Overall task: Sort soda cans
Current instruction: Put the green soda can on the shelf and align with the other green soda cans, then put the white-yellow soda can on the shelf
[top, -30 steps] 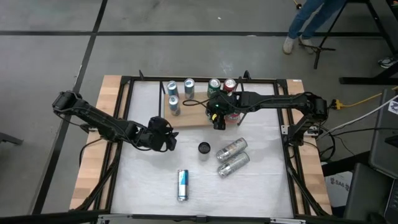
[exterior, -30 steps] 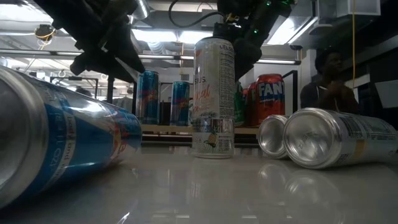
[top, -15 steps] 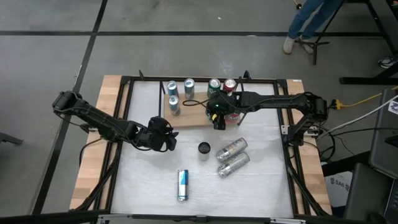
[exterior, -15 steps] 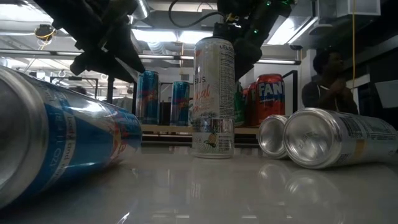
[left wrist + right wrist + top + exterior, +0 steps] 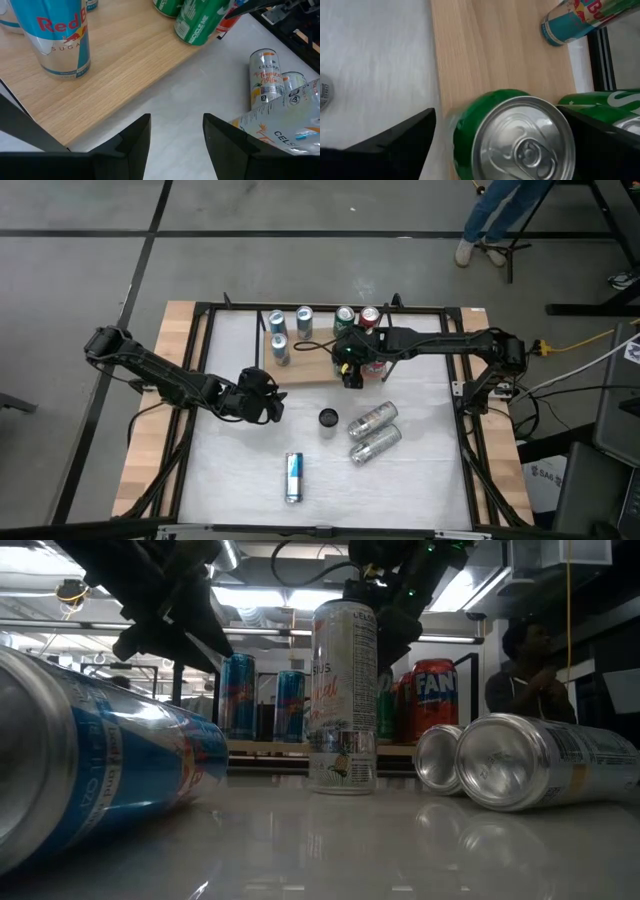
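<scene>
A wooden board (image 5: pixel 312 366) lies at the table's far middle. On it stand three blue-and-silver soda cans (image 5: pixel 281 347), a green one (image 5: pixel 344 316) and a red one (image 5: pixel 369 316). My right gripper (image 5: pixel 350 370) hangs open over the board's near edge, its fingers on either side of another upright green can (image 5: pixel 515 135); whether a finger touches the can I cannot tell. My left gripper (image 5: pixel 176 120) is open and holds nothing. It hovers over the white table (image 5: pixel 240 470), left of the board's near corner.
An upright silver can (image 5: pixel 328 418) stands near the table's middle. Two silver cans (image 5: pixel 373 430) lie on their sides to its right, and a blue can (image 5: pixel 293 477) lies nearer the front edge. A person (image 5: pixel 530 670) is beyond the table's far side.
My right gripper's fingers have spread wider around the green can at the board's near edge. The arm has stayed where it was, and the can still stands upright on the board.
</scene>
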Action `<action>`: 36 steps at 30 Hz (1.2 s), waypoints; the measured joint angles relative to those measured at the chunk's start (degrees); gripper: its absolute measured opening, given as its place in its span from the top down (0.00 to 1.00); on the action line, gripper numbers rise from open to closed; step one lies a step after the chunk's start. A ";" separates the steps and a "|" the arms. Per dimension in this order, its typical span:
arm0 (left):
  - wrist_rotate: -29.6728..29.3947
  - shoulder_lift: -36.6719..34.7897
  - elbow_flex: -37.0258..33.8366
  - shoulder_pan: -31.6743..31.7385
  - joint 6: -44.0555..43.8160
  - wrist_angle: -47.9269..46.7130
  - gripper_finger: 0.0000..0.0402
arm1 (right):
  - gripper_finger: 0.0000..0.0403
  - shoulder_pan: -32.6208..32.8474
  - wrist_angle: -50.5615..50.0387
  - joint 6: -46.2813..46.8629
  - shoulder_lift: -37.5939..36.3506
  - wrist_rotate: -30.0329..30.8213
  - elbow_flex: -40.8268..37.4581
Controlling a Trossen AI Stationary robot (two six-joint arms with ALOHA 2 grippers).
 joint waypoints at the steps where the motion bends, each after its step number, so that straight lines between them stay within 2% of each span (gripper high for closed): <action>1: 0.00 0.00 0.00 0.00 0.00 0.00 0.57 | 0.02 0.00 0.00 -0.02 0.00 0.00 0.00; 7: 0.00 0.00 0.00 0.00 -0.02 0.00 0.57 | 0.05 0.00 0.09 -0.07 0.00 0.00 0.00; 24: 0.00 -0.02 0.00 0.00 -0.18 0.98 0.57 | 0.05 0.11 3.72 -0.07 -0.50 -0.01 1.14; 28: -0.48 -0.02 0.00 -0.02 -0.02 2.14 0.57 | 0.05 0.11 0.75 -0.07 -0.85 -0.04 4.70; 31: -2.92 -0.02 0.00 0.00 1.08 4.62 0.57 | 0.05 0.11 -5.20 -0.09 -0.85 -0.10 8.70; 36: -5.62 0.91 0.02 1.28 10.12 13.72 0.57 | 0.05 0.11 -15.53 -1.30 -1.67 -0.06 13.66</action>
